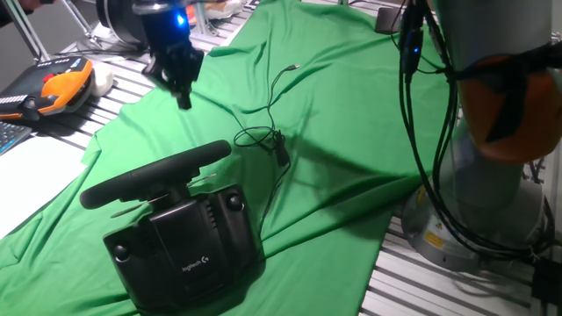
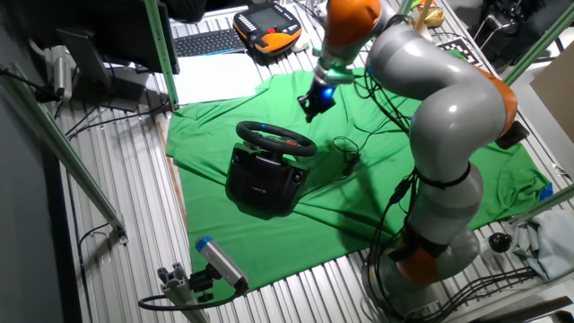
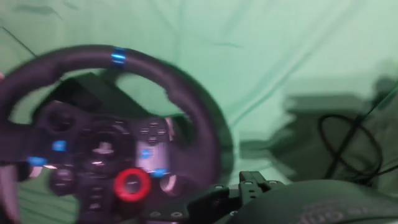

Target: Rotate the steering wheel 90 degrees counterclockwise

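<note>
Below and just ahead of the tool point(image 1: 183, 88), whose jaws are closed, the steering wheel point(image 1: 156, 174) waits untouched, so descend squarely onto its rim, grip firmly, then sweep counterclockwise.

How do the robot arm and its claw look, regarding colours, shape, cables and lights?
The arm is built of thick, rounded, silver-grey segments with orange bands at the joints. Black cables hang loosely along it. The claw is black and compact, and a small blue light glows on the wrist just above it. The fingers are too dark and small to describe in detail.
</note>
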Robot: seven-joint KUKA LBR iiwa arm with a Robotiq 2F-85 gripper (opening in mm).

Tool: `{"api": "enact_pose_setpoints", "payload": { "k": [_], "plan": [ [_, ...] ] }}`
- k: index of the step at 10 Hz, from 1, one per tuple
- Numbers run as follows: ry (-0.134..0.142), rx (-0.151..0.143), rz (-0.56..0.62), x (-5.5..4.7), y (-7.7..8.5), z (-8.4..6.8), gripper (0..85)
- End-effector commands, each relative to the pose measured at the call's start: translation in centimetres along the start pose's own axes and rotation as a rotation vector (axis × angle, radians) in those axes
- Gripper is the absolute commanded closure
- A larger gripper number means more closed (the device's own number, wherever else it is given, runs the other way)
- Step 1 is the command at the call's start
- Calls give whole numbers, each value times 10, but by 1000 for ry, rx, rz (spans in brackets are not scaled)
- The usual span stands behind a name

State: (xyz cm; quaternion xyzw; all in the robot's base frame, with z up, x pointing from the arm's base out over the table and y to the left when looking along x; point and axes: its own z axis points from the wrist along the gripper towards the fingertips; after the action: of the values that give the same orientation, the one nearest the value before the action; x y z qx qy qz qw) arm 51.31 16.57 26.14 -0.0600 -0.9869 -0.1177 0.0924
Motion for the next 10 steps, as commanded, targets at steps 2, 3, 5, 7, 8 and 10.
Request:
{"api": "enact_pose_setpoints", "payload": {
  "k": [2,3,5,7,8,10],
  "plan": [
    [-6,36,19,5,48,12,850],
    [29,72,30,5,48,12,850],
    [134,178,9,5,48,12,850],
    [231,131,-18,5,48,12,850],
    [256,100,-21,5,48,12,850],
    [288,111,8,5,48,12,850]
  ]
}}
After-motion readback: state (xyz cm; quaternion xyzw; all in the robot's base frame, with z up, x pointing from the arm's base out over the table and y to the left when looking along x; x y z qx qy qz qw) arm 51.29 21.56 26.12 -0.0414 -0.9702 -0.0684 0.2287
